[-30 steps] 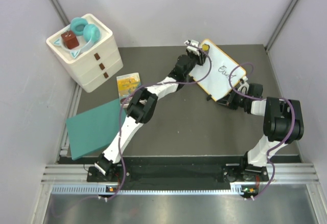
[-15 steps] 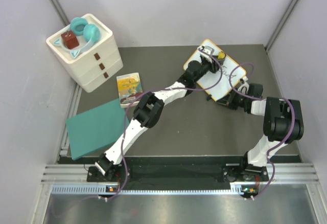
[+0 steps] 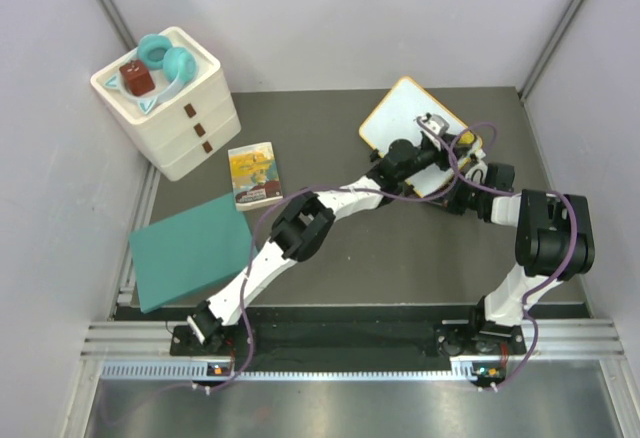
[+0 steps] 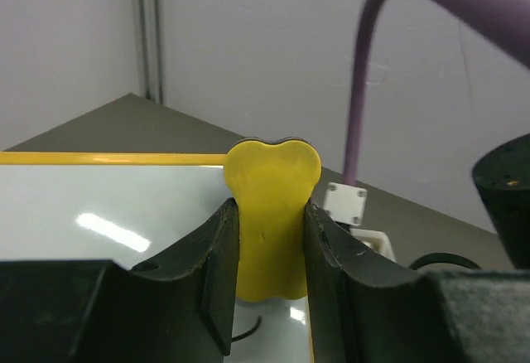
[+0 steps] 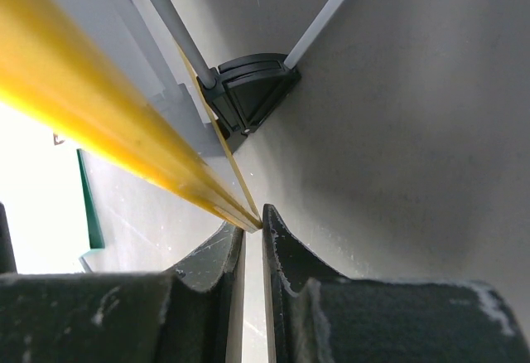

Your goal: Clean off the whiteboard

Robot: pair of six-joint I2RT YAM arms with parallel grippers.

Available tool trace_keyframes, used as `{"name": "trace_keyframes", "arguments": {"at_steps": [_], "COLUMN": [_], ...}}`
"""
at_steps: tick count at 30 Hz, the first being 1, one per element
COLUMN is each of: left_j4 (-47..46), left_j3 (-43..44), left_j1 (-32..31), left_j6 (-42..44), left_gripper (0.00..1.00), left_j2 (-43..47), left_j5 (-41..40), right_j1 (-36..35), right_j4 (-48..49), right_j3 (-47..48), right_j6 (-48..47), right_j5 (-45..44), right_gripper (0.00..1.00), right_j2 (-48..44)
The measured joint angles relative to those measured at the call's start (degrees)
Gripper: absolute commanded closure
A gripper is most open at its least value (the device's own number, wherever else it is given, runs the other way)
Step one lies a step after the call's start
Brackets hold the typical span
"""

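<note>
**A:** ok so where's the whiteboard (image 3: 395,118) in this one?

**B:** about 1 o'clock on the bench (image 3: 400,258) from the top cam, up in the far right corner. White face, orange-yellow frame. The near-right part is hidden under the arms.

**A:** and the arms?

**B:** the left end effector (image 4: 269,239) is clamped on a yellow eraser (image 4: 269,205), fingers snug on both sides. The eraser is at the board's right edge, and a bit of black line shows just under it. I can't tell if it's actually touching the surface.

**A:** right one?

**B:** the right end effector (image 5: 252,234) is nearly closed, pinching the thin yellow frame edge at the board's 5 o'clock side. Its wrist cam also shows a black foot behind the frame.

**A:** anything else around?

**B:** a white drawer box (image 3: 190,128) at 10 o'clock with teal headphones (image 3: 165,58) on top. There's a book (image 3: 254,176) just right of it, and a teal sheet (image 3: 185,253) at 8 o'clock. All of it is well apart from the board.
</note>
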State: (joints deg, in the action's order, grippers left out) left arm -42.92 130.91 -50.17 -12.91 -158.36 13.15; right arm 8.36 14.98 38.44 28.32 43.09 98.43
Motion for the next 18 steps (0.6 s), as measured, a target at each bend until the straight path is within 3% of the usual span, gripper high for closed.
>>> {"name": "trace_keyframes", "arguments": {"at_steps": [7,13,18], "left_j4": [1.2,1.3,5.7], "left_j3": [-3.7,-11.6,-10.8], "left_j1": [0.2,5.0,8.6], "left_j6": [0.8,0.6,1.9], "left_gripper": [1.00,1.00,1.00], "left_j2": [2.6,6.9,7.3], "left_j5": [-2.1,-5.8,-6.7], "right_j1": [0.0,0.0,0.0], "right_j4": [-0.1,-0.2,-0.1], "right_j3": [0.0,0.3,0.3], "right_j6": [-0.3,-0.3,-0.5], "right_j5": [0.0,0.1,0.2], "right_gripper": [1.00,1.00,1.00], "right_j2": [0.0,0.2,0.2]}}
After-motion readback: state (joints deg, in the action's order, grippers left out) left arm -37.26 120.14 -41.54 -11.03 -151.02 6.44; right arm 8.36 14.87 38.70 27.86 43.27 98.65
